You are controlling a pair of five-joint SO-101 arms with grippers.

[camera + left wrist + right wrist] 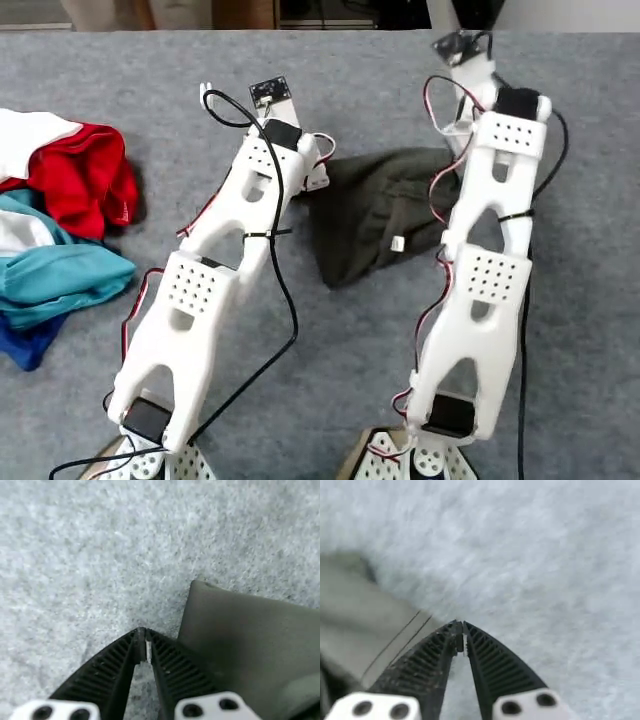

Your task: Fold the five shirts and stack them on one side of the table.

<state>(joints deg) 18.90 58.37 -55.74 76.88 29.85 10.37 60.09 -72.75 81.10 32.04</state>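
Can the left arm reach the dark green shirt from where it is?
Probably yes. The left arm has its shut jaws right beside the dark green shirt, with only a strip of table between. They would need to open first.

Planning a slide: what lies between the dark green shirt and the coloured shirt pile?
High view: bare grey table cover separates the dark green shirt from the coloured shirt pile; the left arm stretches above it.

A shirt (375, 215) lies on the table (150, 100) between the left arm (200, 290) and right arm (480, 280); a pile (60, 230) sits at the table's left edge, well apart.
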